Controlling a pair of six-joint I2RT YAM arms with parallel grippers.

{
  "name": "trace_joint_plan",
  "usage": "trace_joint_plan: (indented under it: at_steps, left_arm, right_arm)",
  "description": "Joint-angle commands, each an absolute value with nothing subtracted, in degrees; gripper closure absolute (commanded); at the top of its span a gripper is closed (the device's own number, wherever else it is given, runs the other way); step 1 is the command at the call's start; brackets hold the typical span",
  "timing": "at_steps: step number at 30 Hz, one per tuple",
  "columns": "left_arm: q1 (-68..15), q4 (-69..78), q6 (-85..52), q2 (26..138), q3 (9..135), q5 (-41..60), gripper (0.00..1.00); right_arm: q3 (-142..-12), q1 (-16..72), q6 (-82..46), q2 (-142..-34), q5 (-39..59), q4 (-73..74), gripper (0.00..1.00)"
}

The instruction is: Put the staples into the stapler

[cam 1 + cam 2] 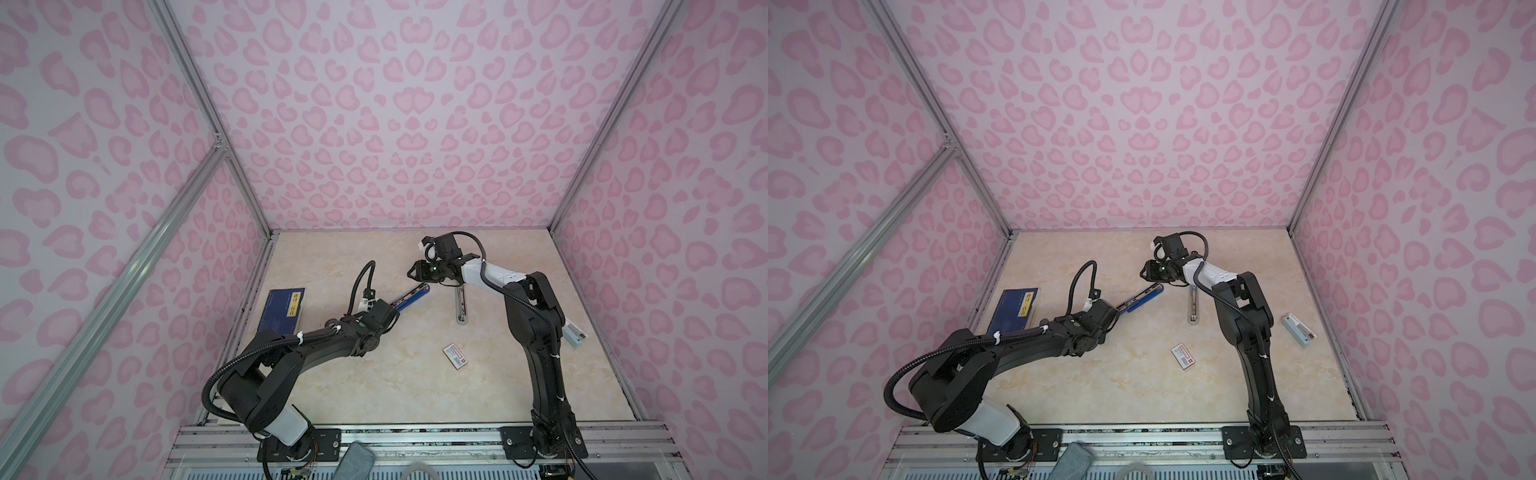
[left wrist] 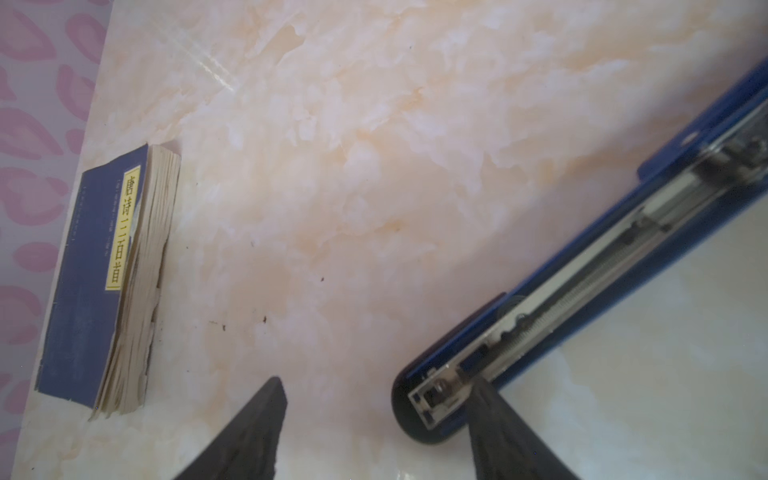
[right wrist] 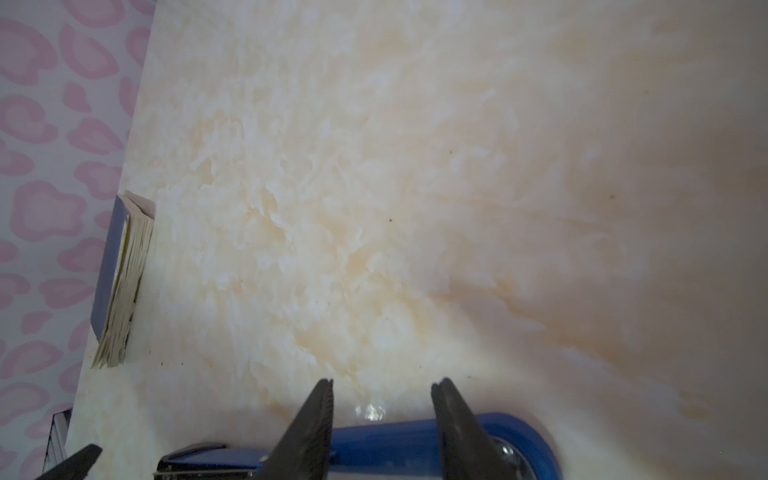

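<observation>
**Stapler open on the counter between both arms; staples off to the right**

We see the blue stapler [image 1: 411, 300] lying on the marble-patterned counter [image 1: 374, 374]. In both top views its long axis runs diagonally, from a near-left end by the left gripper [image 2: 378, 415] to a far-right end under the right gripper [image 3: 382, 384]. In the left wrist view its metal channel faces up, with the spring exposed along it.

The left jaws stand wide. One finger [image 2: 498, 436] overlaps the stapler's rounded end and the other is clear of it, so we see no grip. The right jaws are moderately apart above the stapler, whose body runs crosswise past both fingers, so nothing is pinched between them.

The staples [image 1: 1296, 327] sit in a pale tray [image 1: 1306, 341] near the right wall, beyond the right arm and well apart from the stapler. The tray's long axis slants from far-left to near-right, and we cannot make out single strips.

A white box with a red label [image 1: 1183, 356] lies near the middle of the counter. A silver bar [image 1: 459, 307] lies just beside the stapler's far end, and a dark blue book [image 2: 91, 291] rests by the left wall.
</observation>
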State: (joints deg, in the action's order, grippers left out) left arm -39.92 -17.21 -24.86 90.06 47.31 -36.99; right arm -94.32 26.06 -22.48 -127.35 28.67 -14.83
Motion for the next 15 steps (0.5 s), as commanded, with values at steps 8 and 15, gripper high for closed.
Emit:
trace_joint_plan:
  at_steps: [8,15]
  left_arm:
    - [-38.32,-18.33,-22.67,87.89,51.76,-33.39,0.28]
    - [-38.41,-20.34,-26.88,82.81,50.25,-22.34,0.28]
  right_arm:
    - [-85.63,27.31,-16.66,-120.54,29.82,-21.75,0.6]
    - [-71.92,31.3,-16.85,-114.37,35.57,-18.88,0.61]
